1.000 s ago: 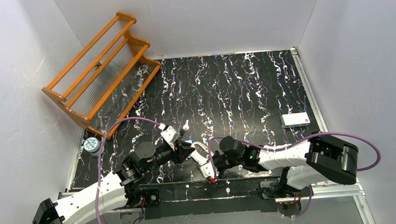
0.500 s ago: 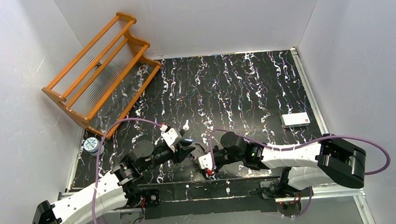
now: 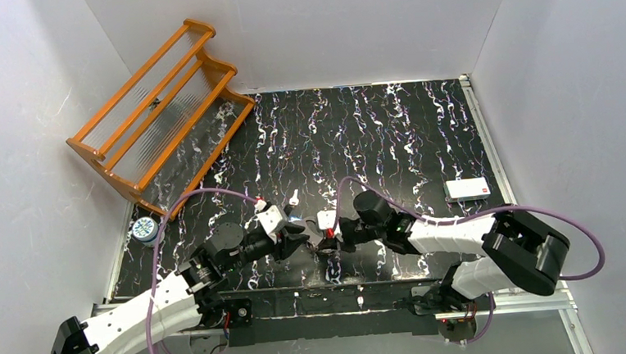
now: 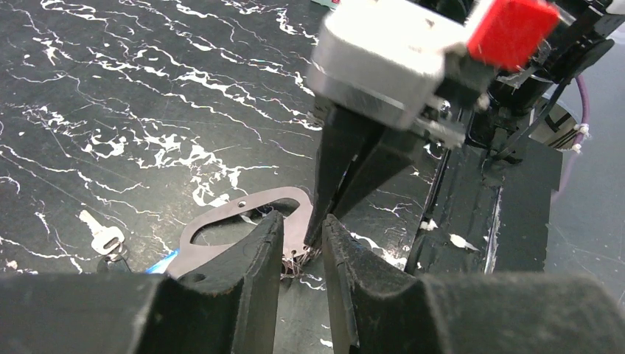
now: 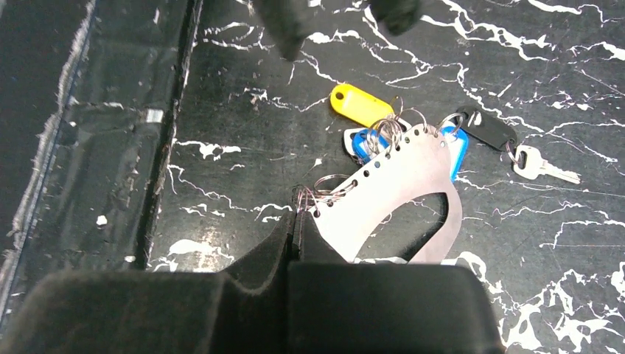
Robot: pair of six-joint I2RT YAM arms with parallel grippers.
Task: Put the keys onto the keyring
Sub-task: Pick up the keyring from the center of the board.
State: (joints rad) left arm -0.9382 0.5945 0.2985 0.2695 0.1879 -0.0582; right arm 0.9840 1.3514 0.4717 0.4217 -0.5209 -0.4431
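The keyring [image 5: 398, 192] is a flat white oval plate held just above the black marbled table; it also shows in the left wrist view [image 4: 243, 221]. Small wire rings hang along its edge with a yellow tag [image 5: 359, 105] and a blue key [image 5: 359, 144]. My right gripper [image 5: 295, 217] is shut on the keyring's near corner. My left gripper [image 4: 301, 236] is open a little, its fingers [image 4: 254, 280] clear of the keyring, facing the right gripper [image 3: 330, 242]. In the top view the keyring is hidden between both grippers.
A small white key [image 3: 293, 198] lies alone just beyond the left gripper [image 3: 297, 242]. An orange wooden rack [image 3: 158, 112] stands at the far left, a round tin [image 3: 144, 229] at the left edge, a white card [image 3: 467, 188] at the right. A black strip [image 4: 508, 192] borders the table's near edge.
My right gripper has swung away from the near edge towards the left gripper, keeping hold of the keyring. The left gripper has barely moved.
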